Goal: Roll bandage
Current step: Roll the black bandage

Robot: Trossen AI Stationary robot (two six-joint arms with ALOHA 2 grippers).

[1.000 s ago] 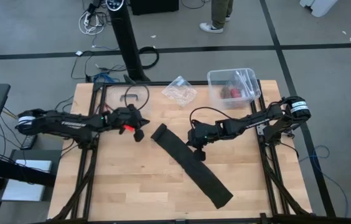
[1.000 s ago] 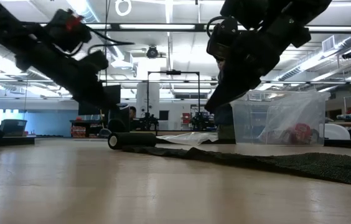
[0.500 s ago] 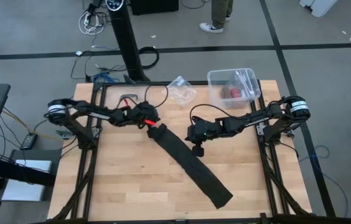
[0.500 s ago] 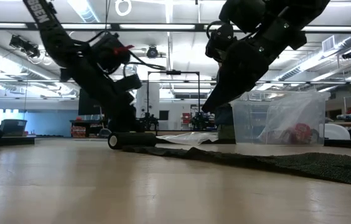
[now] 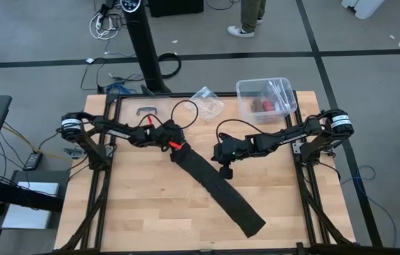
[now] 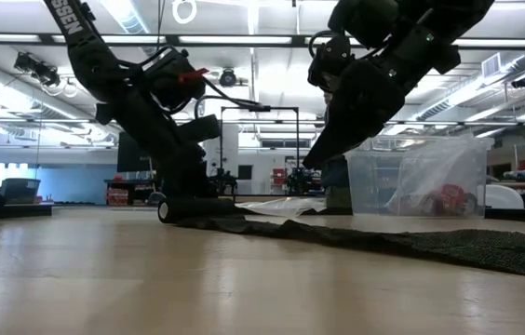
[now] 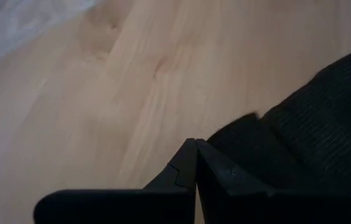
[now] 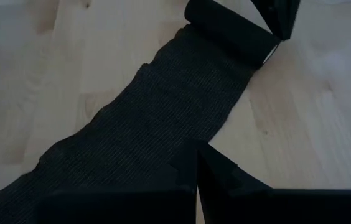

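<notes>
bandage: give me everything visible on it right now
The bandage is a long matte black strip of ribbed knit fabric lying flat and diagonal on the wooden table. Its far end is wound into a small tight roll; the rest is unrolled. The shut left hand sits at the roll; the shut right hand hovers beside the strip.

A matte black bandage with a fine ribbed weave crosses a pale, blond wood-grain table. Both arms are dark, the left one flashing a red tag. A clear box holds something red.
</notes>
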